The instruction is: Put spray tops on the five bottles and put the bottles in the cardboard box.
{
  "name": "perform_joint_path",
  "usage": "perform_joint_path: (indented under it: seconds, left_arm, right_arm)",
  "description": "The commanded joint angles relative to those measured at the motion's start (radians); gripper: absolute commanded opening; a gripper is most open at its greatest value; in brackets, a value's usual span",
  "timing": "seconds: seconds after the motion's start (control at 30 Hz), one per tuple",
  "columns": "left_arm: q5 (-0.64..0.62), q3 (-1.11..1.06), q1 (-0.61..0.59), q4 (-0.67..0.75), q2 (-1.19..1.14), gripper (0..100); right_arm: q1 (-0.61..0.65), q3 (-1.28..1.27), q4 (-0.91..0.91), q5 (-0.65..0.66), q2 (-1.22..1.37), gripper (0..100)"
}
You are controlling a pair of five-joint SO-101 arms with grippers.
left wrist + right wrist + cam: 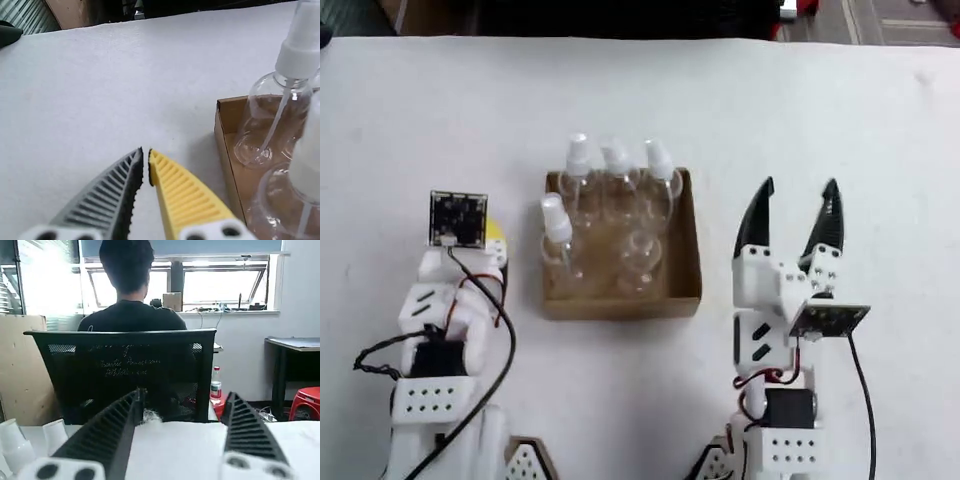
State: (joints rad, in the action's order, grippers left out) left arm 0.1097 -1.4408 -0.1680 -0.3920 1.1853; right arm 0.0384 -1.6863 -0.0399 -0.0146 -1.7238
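The shallow brown cardboard box (620,303) sits on the white tabletop (620,90) between the two arms, with the left pincer (145,152) on one side of it and the right pincer (799,184) on the other. Five clear plastic bottles (578,192) stand upright inside the box, three in the row farther from the arms' bases and two in the nearer row. There are white spray tops (579,150) on all three far bottles and on the near bottle closest to the left pincer. Whether the other near bottle, on the right pincer's side, carries a top cannot be told. The left pincer is drawn together, its grey finger (107,195) and yellow finger (185,195) almost meeting at the tips with nothing between them, low over bare tabletop. A corner of the box lies just beside it on the yellow finger's side, apart from it. The right pincer has its two black fingers (757,215) spread wide apart and holds nothing. It points away from its arm's base, and the box is near its side but not touching it.
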Motion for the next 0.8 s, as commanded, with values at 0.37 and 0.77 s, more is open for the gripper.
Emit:
perform_joint_path:
  seconds: [0.37, 0.77]
  left_arm:
    - [-0.052, 0.011, -0.105, 0.060, 0.022, 2]
    - [-0.077, 0.011, -0.097, 0.057, 0.022, 2]
  right_arm:
    - [0.018, -0.009, -0.028, 0.072, -0.001, 2.4]
    - [0.012, -0.009, -0.038, 0.075, 0.004, 2.4]
